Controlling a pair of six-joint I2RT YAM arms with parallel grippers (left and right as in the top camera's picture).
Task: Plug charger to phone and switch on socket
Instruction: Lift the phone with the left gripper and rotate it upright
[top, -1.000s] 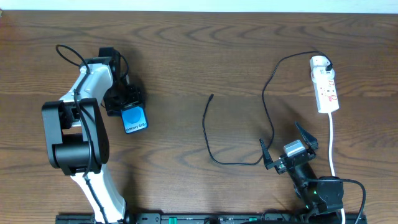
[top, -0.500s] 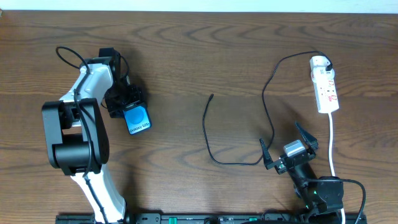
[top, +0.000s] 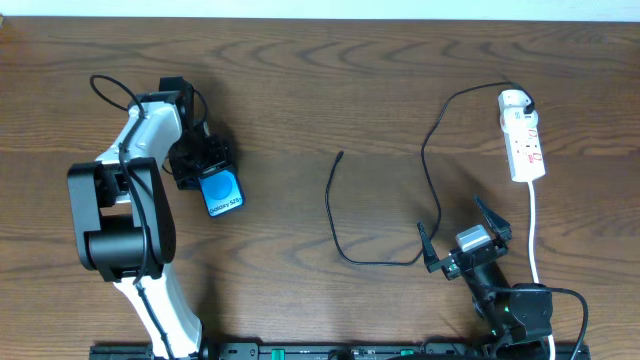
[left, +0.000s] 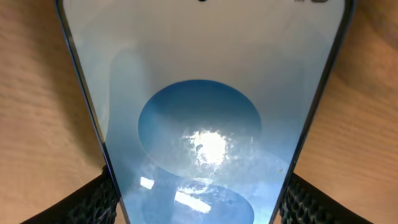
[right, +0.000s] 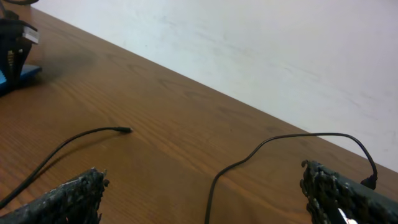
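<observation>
The phone (top: 221, 192) has a light blue screen with a round shape and lies at the left of the table; it fills the left wrist view (left: 205, 93). My left gripper (top: 203, 160) is shut on the phone's upper end, fingers on both its edges. The charger (top: 345, 225) is a thin black cable curving over the table's middle, its plug tip (top: 341, 154) free; the tip also shows in the right wrist view (right: 126, 130). The socket (top: 524, 142) is a white power strip at the right. My right gripper (top: 460, 235) is open and empty, near the cable's bend.
A white adapter (top: 513, 100) sits in the strip's far end. The strip's thick white cord (top: 533, 230) runs down toward the table's front edge, right of my right arm. A pale wall (right: 261, 43) stands beyond the table's far edge.
The phone has shifted slightly right and toward the front in my left gripper. The right arm and the cable have not moved.
</observation>
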